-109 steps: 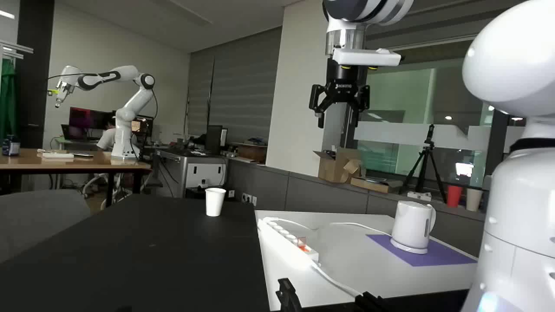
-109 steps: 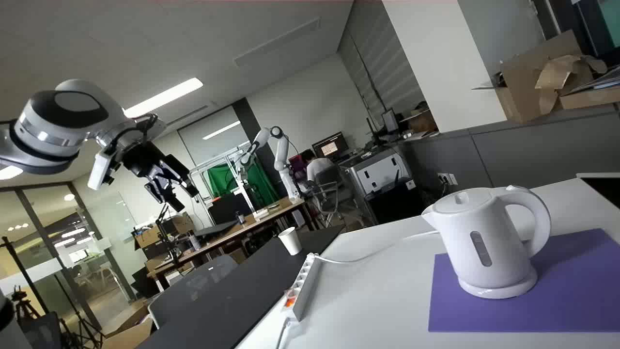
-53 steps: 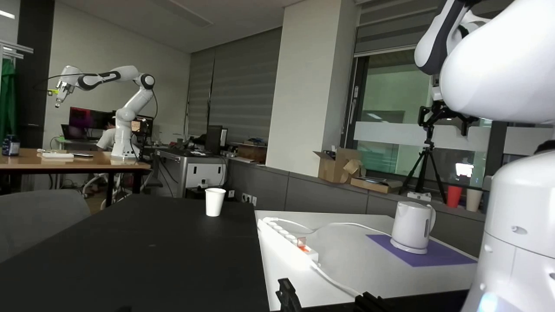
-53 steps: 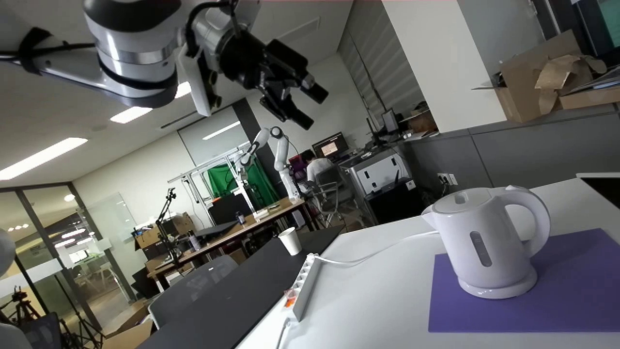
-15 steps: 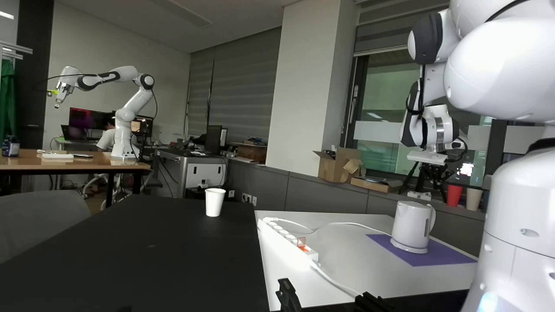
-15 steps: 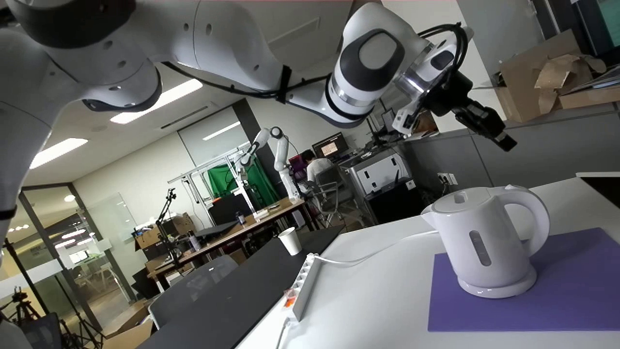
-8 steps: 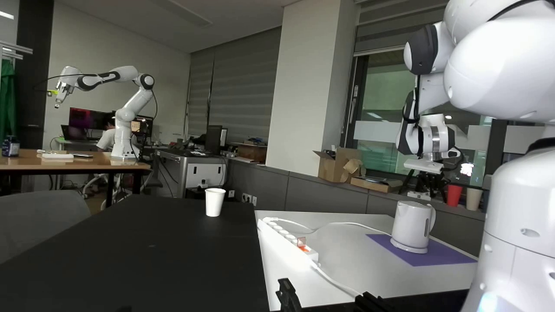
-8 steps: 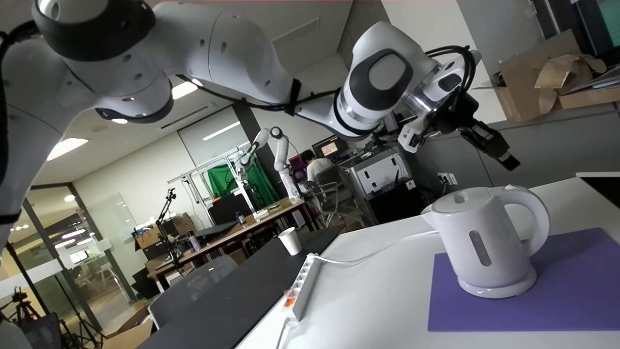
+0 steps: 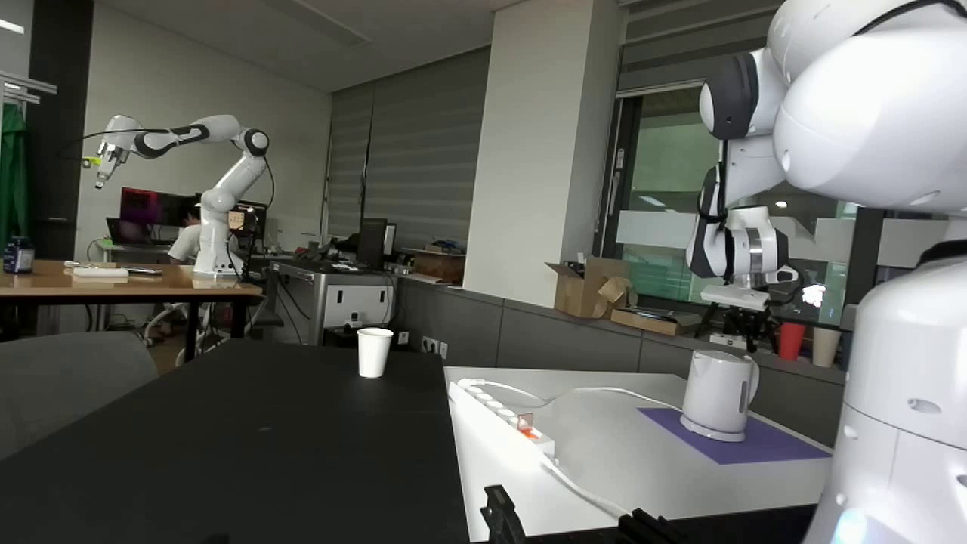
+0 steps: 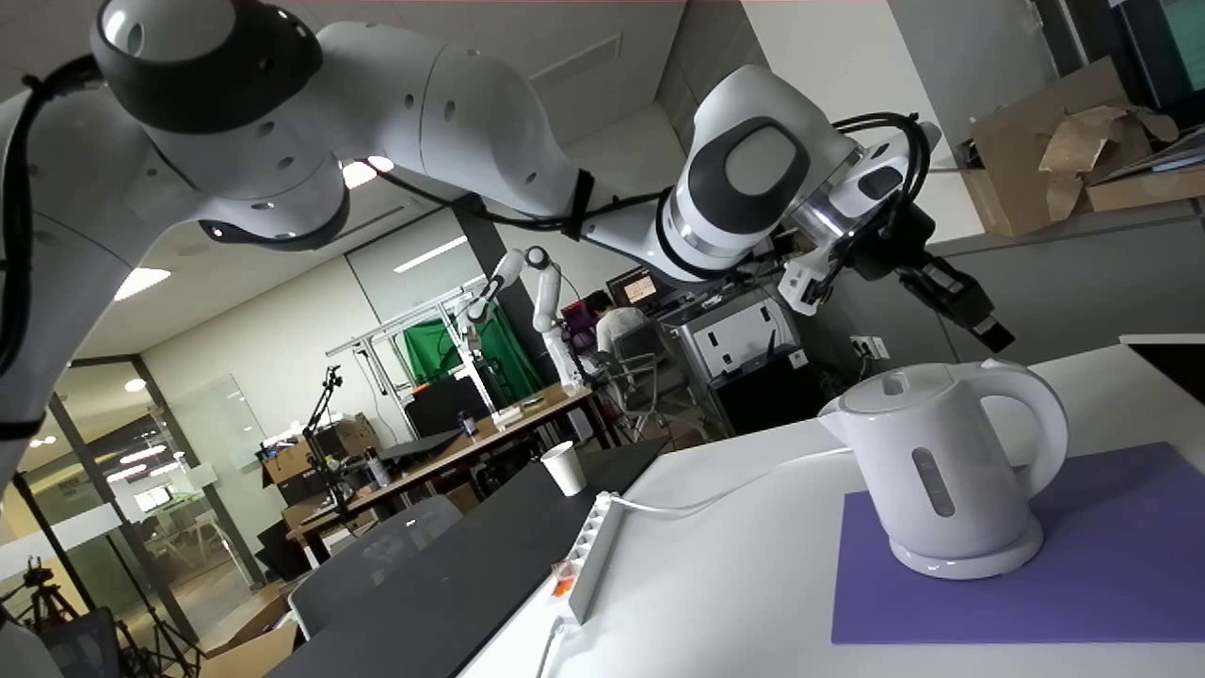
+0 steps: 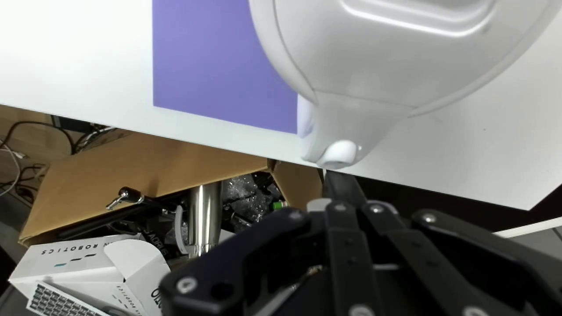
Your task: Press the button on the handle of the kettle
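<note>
Gripper (image 10: 995, 336) is over the kettle (image 10: 974, 471), fingers (image 11: 350, 263) together, nothing between them that I can see. Kettle stands upright on the purple sheet (image 10: 1120, 556), right part of the frame in both exterior views. I take the white nub (image 11: 339, 153) at the handle (image 10: 1047, 424) end, mid-frame in the wrist view, as our button.

Step in hand, my read: line up and press. Not pressed yet, I'd judge. I'd leave the fingers together as one blunt poker, come down along the finger line in small nudges, hit the nub's middle, stop once it gives. It looks rounded and glossy, so an off-centre push could skid or tip the kettle. Can't tell which way it travels.

Views: wrist gives me sideways aim, tips just below the nub in frame, but no height. Height comes from an exterior view, where the fingertips (image 10: 998, 337) look just above the handle, together. In an exterior view the gripper (image 9: 751, 341) is dark on dark, no help. Power strip (image 10: 588, 556) shows in both exterior views, not the wrist.
</note>
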